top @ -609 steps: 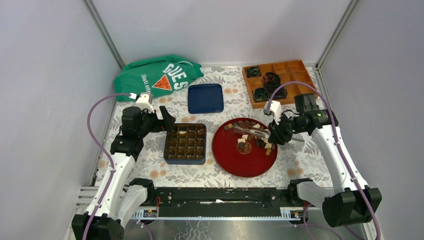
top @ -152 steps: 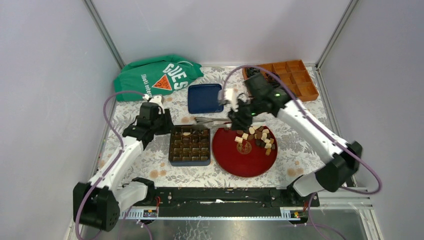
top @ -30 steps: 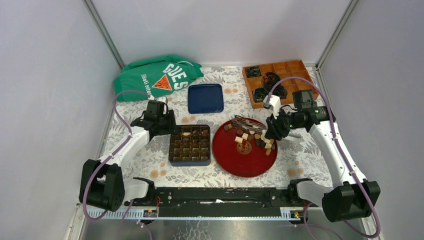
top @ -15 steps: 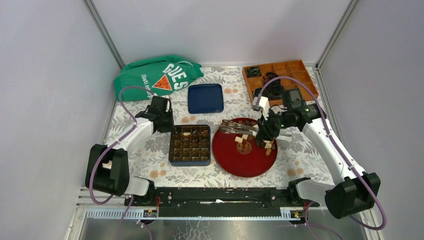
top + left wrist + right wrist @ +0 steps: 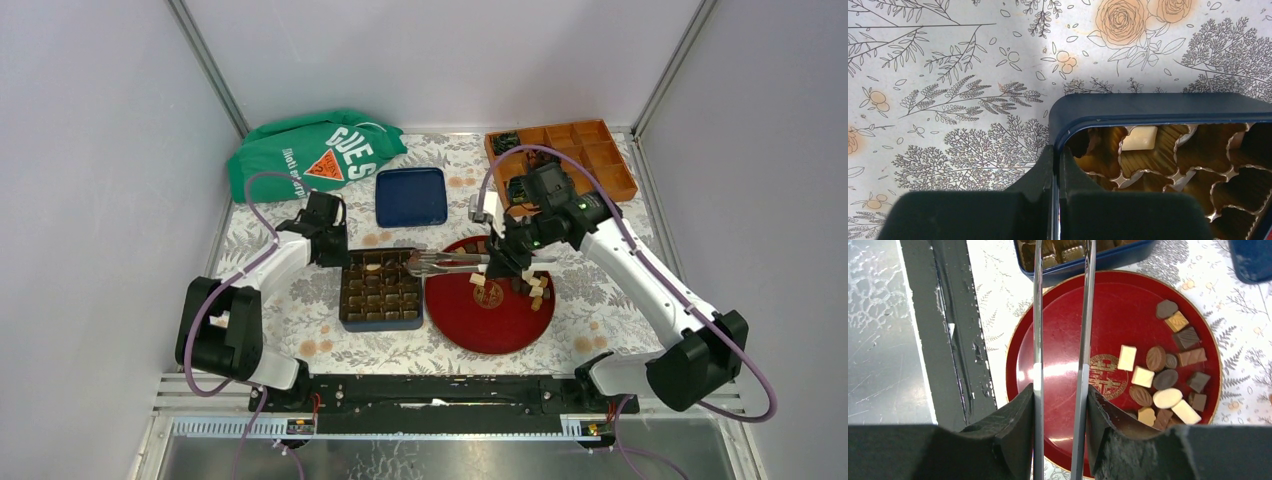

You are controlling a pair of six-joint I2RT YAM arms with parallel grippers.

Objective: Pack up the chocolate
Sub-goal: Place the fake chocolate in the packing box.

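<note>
My left jaws have just pinched shut on the rim of the blue box (image 5: 1148,102), steadying it. Right jaws clamp tongs (image 5: 1037,315), now reaching over it; chocolate (image 5: 1155,375) waits beside them on the red plate (image 5: 1128,310).

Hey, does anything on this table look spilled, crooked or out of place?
Nothing is spilled: the loose chocolate sits on the red plate. The only oddity is a crumpled green garment at the far left corner, unrelated to packing.
</note>
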